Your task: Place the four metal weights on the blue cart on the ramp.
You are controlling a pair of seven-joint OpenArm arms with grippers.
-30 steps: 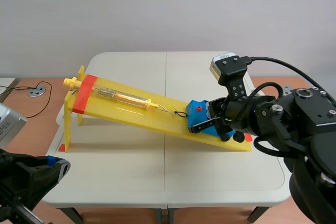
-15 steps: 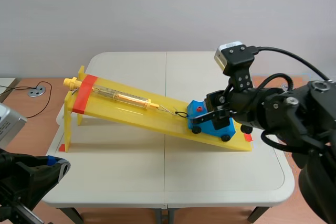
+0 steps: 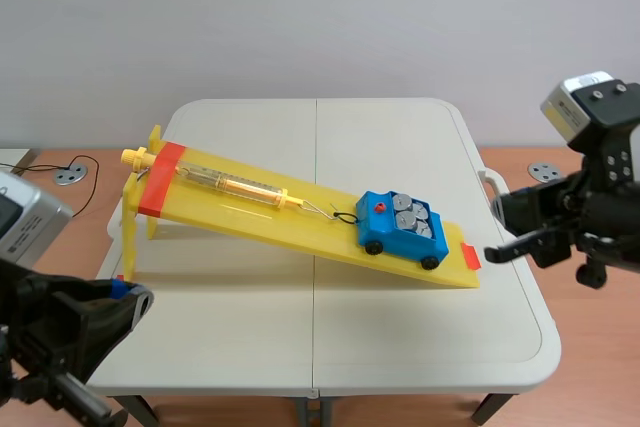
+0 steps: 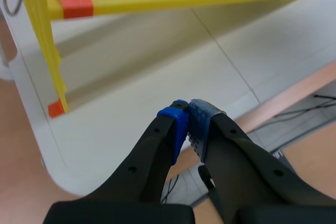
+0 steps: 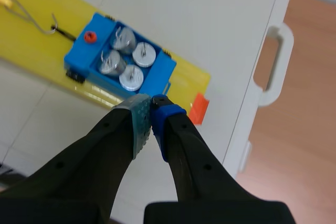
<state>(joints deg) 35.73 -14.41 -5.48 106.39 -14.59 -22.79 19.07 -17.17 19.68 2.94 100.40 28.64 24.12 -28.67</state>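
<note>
Where the ramp [image 3: 250, 215] dips, four weights [image 3: 412, 217] fill the cart [image 3: 393, 240]

The right arm's black hand [image 3: 497, 251] has drawn back from the small blue plastic cart [image 3: 385, 232] on the yellow ramp [image 3: 280, 227]. It is now out at the right edge of the white table [image 3: 420, 337], fingers pressed together. With it gone, four round silver metal weights [image 3: 411, 217] show in the cart. The left hand [image 3: 135, 299] has edged up and inward.
</note>
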